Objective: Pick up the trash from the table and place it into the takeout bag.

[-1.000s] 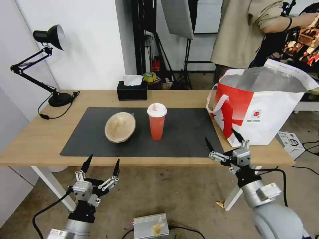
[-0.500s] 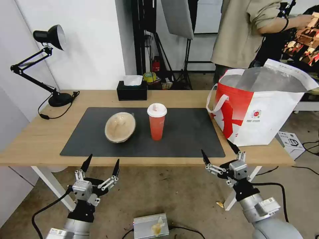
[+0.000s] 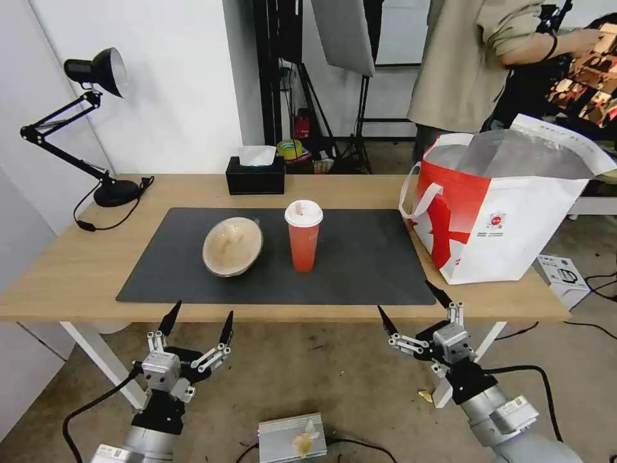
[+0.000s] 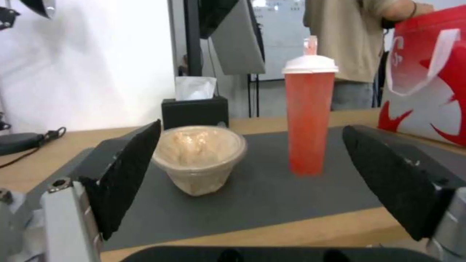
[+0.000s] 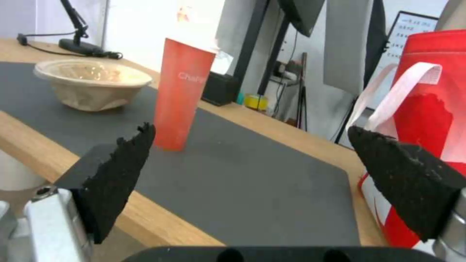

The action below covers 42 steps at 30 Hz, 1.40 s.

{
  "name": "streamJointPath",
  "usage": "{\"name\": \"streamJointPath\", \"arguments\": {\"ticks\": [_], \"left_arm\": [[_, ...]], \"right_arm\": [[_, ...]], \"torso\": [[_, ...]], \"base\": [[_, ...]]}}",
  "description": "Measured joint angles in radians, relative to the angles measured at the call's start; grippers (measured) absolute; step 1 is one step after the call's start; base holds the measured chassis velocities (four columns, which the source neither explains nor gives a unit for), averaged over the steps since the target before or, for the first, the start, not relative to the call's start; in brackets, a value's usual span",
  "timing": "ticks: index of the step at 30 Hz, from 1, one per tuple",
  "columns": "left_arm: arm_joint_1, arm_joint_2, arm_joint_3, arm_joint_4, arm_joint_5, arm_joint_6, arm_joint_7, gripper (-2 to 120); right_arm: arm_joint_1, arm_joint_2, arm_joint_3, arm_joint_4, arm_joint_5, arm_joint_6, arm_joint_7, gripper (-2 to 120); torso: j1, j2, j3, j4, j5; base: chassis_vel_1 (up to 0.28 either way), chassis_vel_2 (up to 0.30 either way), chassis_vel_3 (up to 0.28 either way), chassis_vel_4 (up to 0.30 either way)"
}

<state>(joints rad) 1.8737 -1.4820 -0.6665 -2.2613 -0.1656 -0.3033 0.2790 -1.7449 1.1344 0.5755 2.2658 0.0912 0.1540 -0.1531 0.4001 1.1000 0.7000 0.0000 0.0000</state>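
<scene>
Head view: left gripper [image 3: 197, 315] and right gripper [image 3: 415, 302], fingers spread, hang below table [image 3: 77, 270] edge.

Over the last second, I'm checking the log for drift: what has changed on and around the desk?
The right claw, open and empty, drew back from beside the takeout bag to below the desk's near edge. Nothing was grasped or released. The left claw, also open, beige bowl, red cup and bag kept their places.

One beige bowl [image 3: 232, 246], one red cup [image 3: 303, 235], one takeout bag [image 3: 501, 209], one tissue box [image 3: 255, 175], one lamp [image 3: 90, 122].
</scene>
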Motion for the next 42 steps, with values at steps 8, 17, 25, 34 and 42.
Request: {"name": "streamJointPath", "arguments": {"ticks": [8,17,25,34,42], "left_arm": [[0.001,0.004,-0.002,0.004,-0.004,-0.004,0.016,100],[0.0,0.009,-0.006,0.006,-0.016,-0.004,0.016,100],[0.003,0.01,-0.014,0.005,-0.025,-0.006,0.016,100],[0.009,-0.001,-0.006,0.015,-0.017,-0.023,0.016,100],[0.014,-0.019,0.012,0.03,0.005,-0.033,0.017,100]], "right_arm": [[-0.003,0.005,0.003,-0.001,0.0,0.001,-0.008,100],[-0.006,0.009,0.006,-0.002,0.0,0.001,-0.008,100],[-0.003,0.014,0.001,-0.006,-0.001,0.001,-0.006,100],[0.043,-0.006,-0.025,-0.025,0.026,-0.014,0.017,100],[0.123,-0.056,-0.086,-0.053,0.068,-0.07,0.032,100]], "torso": [[0.0,0.0,0.0,0.0,0.0],[0.0,0.0,0.0,0.0,0.0],[0.0,0.0,0.0,0.0,-0.0001],[0.0,0.0,0.0,0.0,0.0],[0.0,0.0,0.0,-0.0001,0.0]], "base": [[0.0,0.0,0.0,0.0],[0.0,0.0,0.0,0.0],[0.0,0.0,0.0,0.0],[0.0,0.0,0.0,0.0],[0.0,0.0,0.0,0.0]]}}
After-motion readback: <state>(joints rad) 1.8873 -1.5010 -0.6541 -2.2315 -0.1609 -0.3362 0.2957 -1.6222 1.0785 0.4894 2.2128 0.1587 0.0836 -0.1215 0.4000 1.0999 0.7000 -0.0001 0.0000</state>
